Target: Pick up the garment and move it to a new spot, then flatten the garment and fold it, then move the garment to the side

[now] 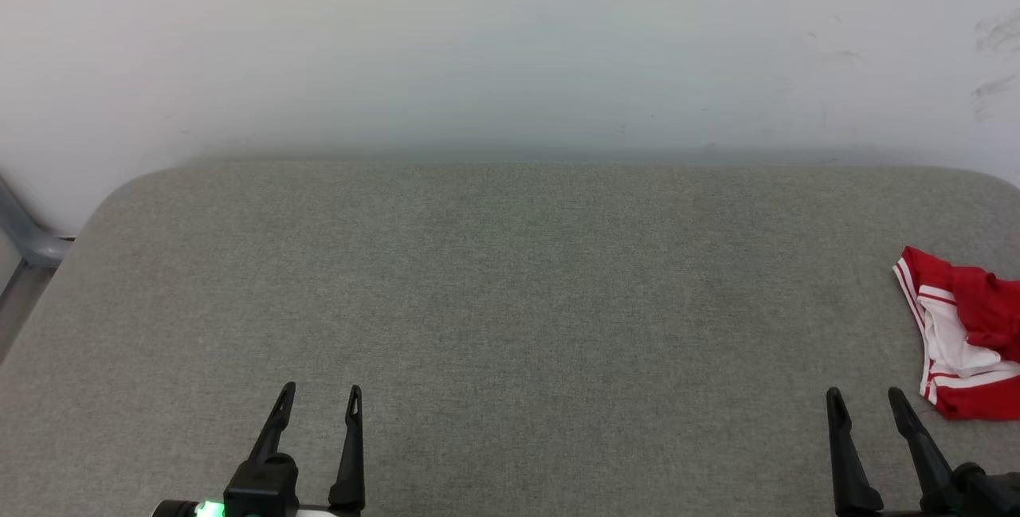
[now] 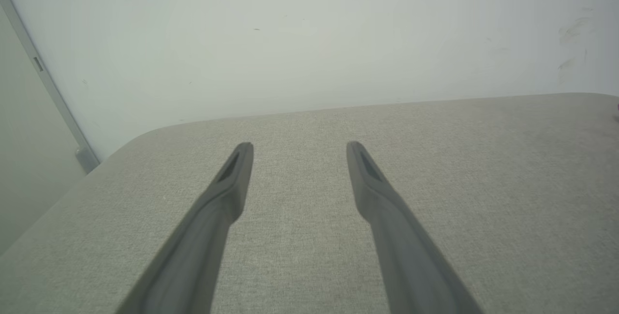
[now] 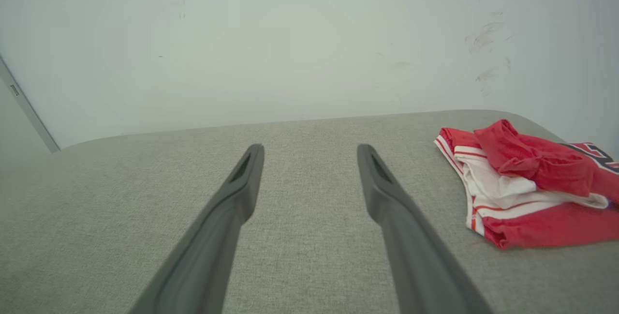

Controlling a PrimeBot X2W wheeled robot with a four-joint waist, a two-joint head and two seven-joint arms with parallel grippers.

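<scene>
Across the back of the scene, pale wall (image 1: pixel 510 39), plain but for a few dark scuff marks (image 1: pixel 994 88) at upper right. Below it, wide table (image 1: pixel 510 278) covered in grey fabric, far corners rounded, taking up most of the head view. At far left, beside the table's corner, slanting grey metal bar (image 1: pixel 24 234).

Near the right edge of the table, crumpled red shirt (image 1: pixel 964 334), partly cut off by the frame in the head view. White sleeve and red-and-white striped trim turned toward the table's centre, with a bunched red fold lying over the white. A bit of dark lettering showing at the shirt's far right side in the right wrist view.

Just beside the shirt on its inner side, apart from it, right pincer (image 1: pixel 863 393), low at the near edge, two dark fingers spread and holding nothing. Well apart from the shirt, at lower left, left pincer (image 1: pixel 321 388), fingers likewise spread and empty, pointing toward the wall. At the base of the left pincer, small green light (image 1: pixel 209 510), lit.
</scene>
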